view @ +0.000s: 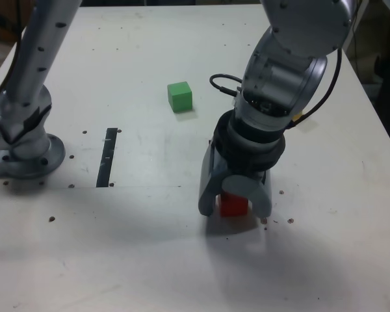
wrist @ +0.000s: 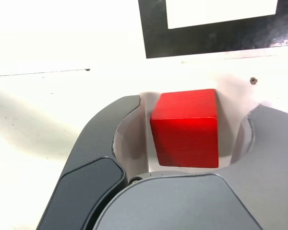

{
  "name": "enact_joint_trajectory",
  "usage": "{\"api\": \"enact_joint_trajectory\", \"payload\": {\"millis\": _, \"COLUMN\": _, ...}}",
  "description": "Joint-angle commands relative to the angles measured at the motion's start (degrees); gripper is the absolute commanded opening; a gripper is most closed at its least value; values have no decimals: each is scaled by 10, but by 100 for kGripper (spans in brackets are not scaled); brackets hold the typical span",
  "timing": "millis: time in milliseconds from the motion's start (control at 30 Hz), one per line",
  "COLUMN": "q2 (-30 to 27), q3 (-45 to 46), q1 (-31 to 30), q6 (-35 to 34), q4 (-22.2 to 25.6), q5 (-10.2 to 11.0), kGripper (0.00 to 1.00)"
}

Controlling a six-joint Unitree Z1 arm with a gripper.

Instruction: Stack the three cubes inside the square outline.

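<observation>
Jaws straddle the red cube (wrist: 185,127) on the table (view: 136,247), apparently with gaps, gripper (view: 234,207) still unclamped.

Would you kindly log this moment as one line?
gripper: straddling small matte red cube, gaps visible | green cube: apart | stacking: not begun

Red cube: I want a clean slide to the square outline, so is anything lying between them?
Nothing visible. In the wrist view only bare table lies between the red cube and the square outline; the green cube sits elsewhere.
</observation>
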Motion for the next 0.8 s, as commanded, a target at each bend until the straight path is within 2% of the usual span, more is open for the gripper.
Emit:
{"api": "enact_joint_trajectory", "payload": {"millis": 0, "q2": 3, "q3": -1, "q1": 2, "q6": 1, "q4": -1, "q5": 1, "kGripper": 49}}
{"api": "enact_joint_trajectory", "payload": {"millis": 400, "q2": -3, "q3": 0, "q1": 10, "q6": 1, "q4": -1, "q5": 11, "kGripper": 28}}
{"api": "enact_joint_trajectory", "payload": {"millis": 767, "q2": -81, "q3": 26, "q1": 46, "q6": 29, "q4": 19, "q5": 38, "kGripper": 22}}
